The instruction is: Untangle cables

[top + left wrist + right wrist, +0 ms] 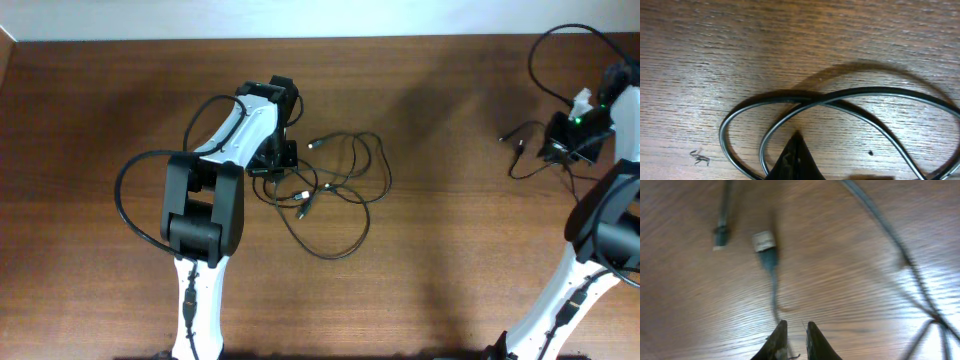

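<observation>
Step in hand: drawing single cords out of the cables; most lie in one tangle at mid-table.

My left hand sits at the tangle's left edge with its fingers together. Two loops cross just ahead of the tips, and I cannot tell whether a strand is pinched between them. My right hand is well to the right of the tangle, fingers a little apart, over a separate cord that runs from its plug up to the gap. A second plug end lies just beside the first. I judge the task early to midway: one cord is clear and several loops remain interlocked. The next move calls for a firm pinch on one strand at the tangle's left edge. That strand is then pulled slowly away from the tangle, while I watch that the crossing loosens rather than tightens.
</observation>
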### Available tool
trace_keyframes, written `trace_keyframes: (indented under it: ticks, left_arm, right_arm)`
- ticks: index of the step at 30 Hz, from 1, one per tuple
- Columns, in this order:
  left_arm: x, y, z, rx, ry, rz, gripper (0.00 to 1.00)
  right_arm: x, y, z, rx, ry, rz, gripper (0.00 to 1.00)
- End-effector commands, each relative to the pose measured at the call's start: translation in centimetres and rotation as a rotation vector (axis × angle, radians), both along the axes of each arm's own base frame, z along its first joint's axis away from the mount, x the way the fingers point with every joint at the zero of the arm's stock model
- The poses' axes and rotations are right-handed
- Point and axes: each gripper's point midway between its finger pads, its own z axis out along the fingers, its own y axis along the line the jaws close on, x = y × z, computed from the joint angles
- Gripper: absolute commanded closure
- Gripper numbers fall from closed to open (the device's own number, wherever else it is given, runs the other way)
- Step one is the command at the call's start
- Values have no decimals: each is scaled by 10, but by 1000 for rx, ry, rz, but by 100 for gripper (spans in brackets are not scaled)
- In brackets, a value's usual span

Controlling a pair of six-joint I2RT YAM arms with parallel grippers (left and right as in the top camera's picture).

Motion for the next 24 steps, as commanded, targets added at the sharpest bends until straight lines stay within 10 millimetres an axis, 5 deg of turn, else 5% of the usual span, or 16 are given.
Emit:
trace_keyframes:
  ticks: [1, 5, 13, 17, 21, 24]
  left_arm:
    - [6, -10, 15, -43, -43, -8, 100]
    - [7, -10, 19, -48, -54, -27, 100]
    - [8, -11, 19, -48, -59, -32, 99]
    - [7, -11, 19, -46, -56, -33, 95]
    - [9, -11, 19, -49, -63, -32, 95]
    - [9, -20, 25, -106, -58, -26, 100]
  right_arm:
    - [15, 49, 61, -2, -102, 102, 85]
    - [-8, 133, 69, 93, 4, 250, 82]
    - [-40, 284, 11, 94, 117, 435, 78]
    - [-37, 341, -15, 83, 15, 542, 63]
    - [-27, 349, -17, 84, -42, 555, 63]
    - [-25, 342, -20, 50, -41, 549, 48]
